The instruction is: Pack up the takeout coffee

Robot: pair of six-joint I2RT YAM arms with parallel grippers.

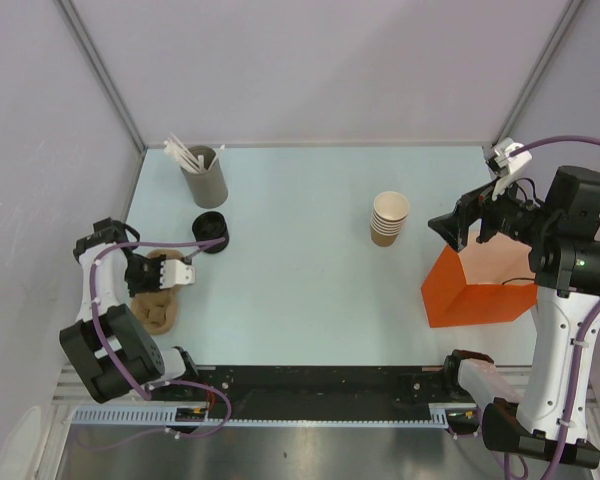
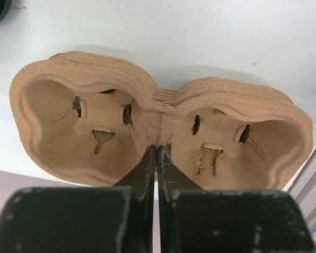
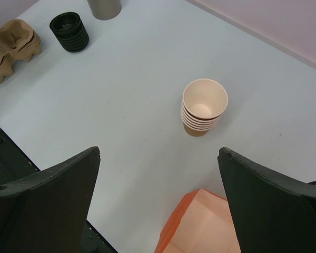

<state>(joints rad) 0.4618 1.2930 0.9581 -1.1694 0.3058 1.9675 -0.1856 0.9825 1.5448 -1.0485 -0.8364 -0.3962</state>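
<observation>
The takeout coffee, a lidded cup, is not in any view. My left gripper [image 1: 168, 275] [image 2: 157, 150] is shut, its tips pinched on the middle ridge of a brown pulp two-cup carrier stack [image 1: 158, 315] [image 2: 84, 121] at the table's left edge. My right gripper [image 1: 455, 228] [image 3: 159, 152] is open and empty, held above the mouth of an open orange paper bag [image 1: 475, 285] [image 3: 205, 226] at the right. A stack of lidless tan cups [image 1: 389, 218] [image 3: 204, 105] stands left of the bag. A stack of black lids [image 1: 212, 232] [image 3: 69, 31] sits near the carriers.
A grey holder with white stirrers [image 1: 202, 175] [image 3: 104, 6] stands at the back left. The carrier stack also shows in the right wrist view [image 3: 18, 36]. A black rail [image 1: 310, 385] runs along the near table edge.
</observation>
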